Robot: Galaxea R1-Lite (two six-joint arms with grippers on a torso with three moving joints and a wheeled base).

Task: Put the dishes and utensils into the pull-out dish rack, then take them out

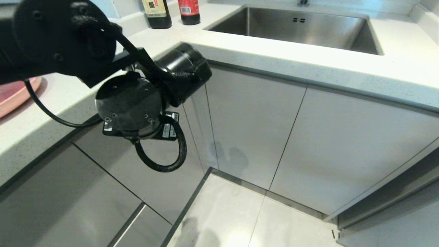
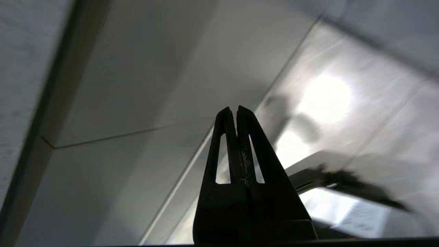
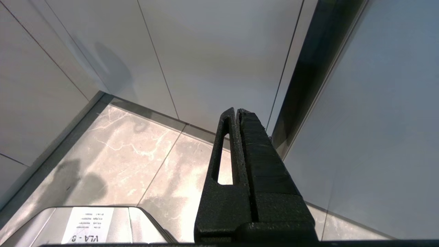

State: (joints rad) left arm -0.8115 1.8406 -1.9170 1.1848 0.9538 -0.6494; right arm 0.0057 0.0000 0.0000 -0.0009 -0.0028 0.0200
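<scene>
Pink plate (image 1: pixel 15 96) lies on countertop (image 1: pixel 51 113), behind left arm (image 1: pixel 130 103).

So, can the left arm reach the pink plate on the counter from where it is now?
Probably yes. The pink plate lies on the countertop right beside the left arm's upper links, with nothing lying between them. But the left gripper is shut and aimed down at the cabinet fronts, so the arm must lift and turn first.
</scene>
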